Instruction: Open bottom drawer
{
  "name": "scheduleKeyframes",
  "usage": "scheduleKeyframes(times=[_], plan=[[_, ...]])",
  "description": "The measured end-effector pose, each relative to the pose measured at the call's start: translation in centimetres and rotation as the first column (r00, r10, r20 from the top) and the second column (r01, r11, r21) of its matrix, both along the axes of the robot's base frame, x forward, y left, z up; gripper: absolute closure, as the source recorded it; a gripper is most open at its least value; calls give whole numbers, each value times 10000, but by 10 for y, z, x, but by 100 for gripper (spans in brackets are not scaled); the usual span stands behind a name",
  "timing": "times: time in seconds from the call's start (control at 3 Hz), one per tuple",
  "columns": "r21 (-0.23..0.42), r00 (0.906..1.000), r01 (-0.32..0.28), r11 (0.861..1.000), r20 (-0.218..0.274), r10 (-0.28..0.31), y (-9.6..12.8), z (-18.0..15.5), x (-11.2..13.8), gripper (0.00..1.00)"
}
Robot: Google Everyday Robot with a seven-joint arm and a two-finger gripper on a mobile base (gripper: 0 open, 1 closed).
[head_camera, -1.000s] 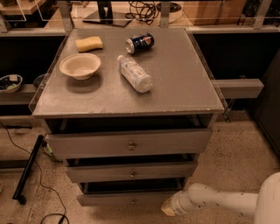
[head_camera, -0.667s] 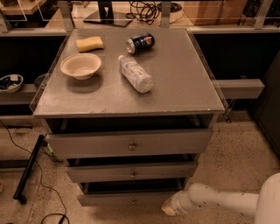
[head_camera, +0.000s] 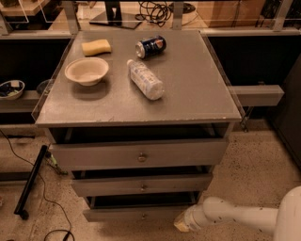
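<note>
Low at the right edge of the view, the white arm [head_camera: 244, 217] reaches in from the corner, and the gripper [head_camera: 181, 223] sits just beside the right end of the bottom drawer [head_camera: 136, 214], close above the floor. It is partly open and still opening; whether it touches the drawer front cannot be told.

That drawer is the lowest and narrowest of three grey fronts stacked under the cabinet top [head_camera: 197, 89]. The middle drawer [head_camera: 141, 185] and the top drawer [head_camera: 141, 154] lie above it, each wider than the one below. A dark gap shows over every front, and each has a small round knob at its centre.

On the flat grey top, a yellow sponge [head_camera: 96, 47] lies at the back left. A pale bowl [head_camera: 86, 70] stands upright just in front of it. A blue can [head_camera: 150, 46] lies on its side near the back middle, and a clear bottle [head_camera: 146, 79] lies on its side near the centre.

The floor [head_camera: 244, 164] is speckled and pale. At the left, a black bar [head_camera: 30, 181] lies on it with thin cables near it. A low shelf [head_camera: 23, 100] at the left holds a small dish [head_camera: 10, 88], and a grey ledge [head_camera: 256, 94] juts out at the right. Behind the cabinet, a desk [head_camera: 216, 14] carries loose cables.
</note>
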State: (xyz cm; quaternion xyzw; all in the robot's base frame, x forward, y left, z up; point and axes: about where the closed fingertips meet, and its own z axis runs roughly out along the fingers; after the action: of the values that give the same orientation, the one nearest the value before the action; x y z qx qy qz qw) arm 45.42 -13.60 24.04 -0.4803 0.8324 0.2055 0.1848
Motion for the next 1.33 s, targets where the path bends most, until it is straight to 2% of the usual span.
scheduleKeyframes(times=[0.67, 1.0, 1.33], plan=[[0, 10000, -1, 10000, -1, 1, 0, 0, 0, 12], [1, 10000, -1, 10000, -1, 1, 0, 0, 0, 0], [-1, 10000, -2, 10000, 0, 2, 0, 0, 0, 0]])
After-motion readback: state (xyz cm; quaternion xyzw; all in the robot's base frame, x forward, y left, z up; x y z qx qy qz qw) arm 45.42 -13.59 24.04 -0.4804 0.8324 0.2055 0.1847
